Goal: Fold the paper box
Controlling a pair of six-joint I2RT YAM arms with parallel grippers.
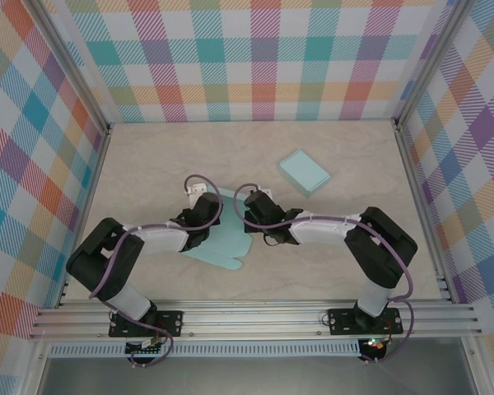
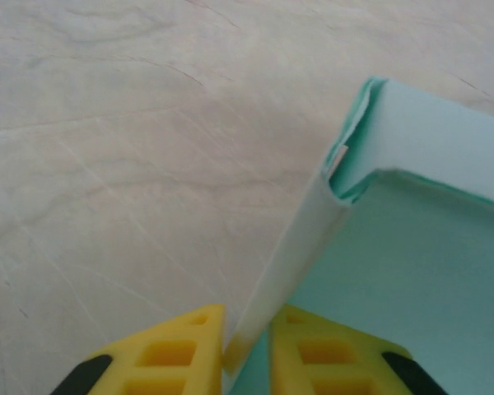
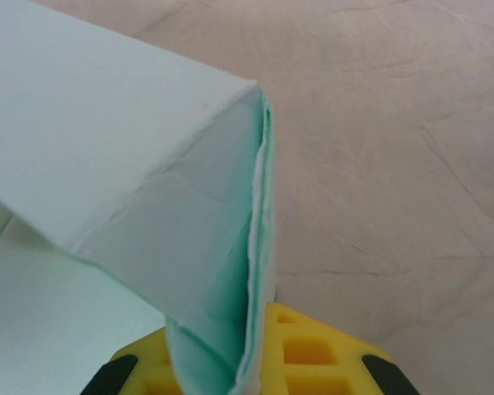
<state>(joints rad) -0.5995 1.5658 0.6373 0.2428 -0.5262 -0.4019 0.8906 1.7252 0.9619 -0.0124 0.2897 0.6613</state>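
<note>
My left gripper [image 2: 247, 350], jaws narrow, pinches a raised side wall of the paper box [image 1: 224, 247], which lies half-formed at the centre of the table [image 1: 148, 156], between my two arms; my right gripper [image 3: 240, 374], closed tight, clamps a doubled wall of the same box; a finished box [image 1: 305, 173] sits well apart, toward the back, just right of centre. The card looks light, thin and quick to crease; I judge it best gripped gently on the walls close to the folds, lest it buckle or slip.
</note>
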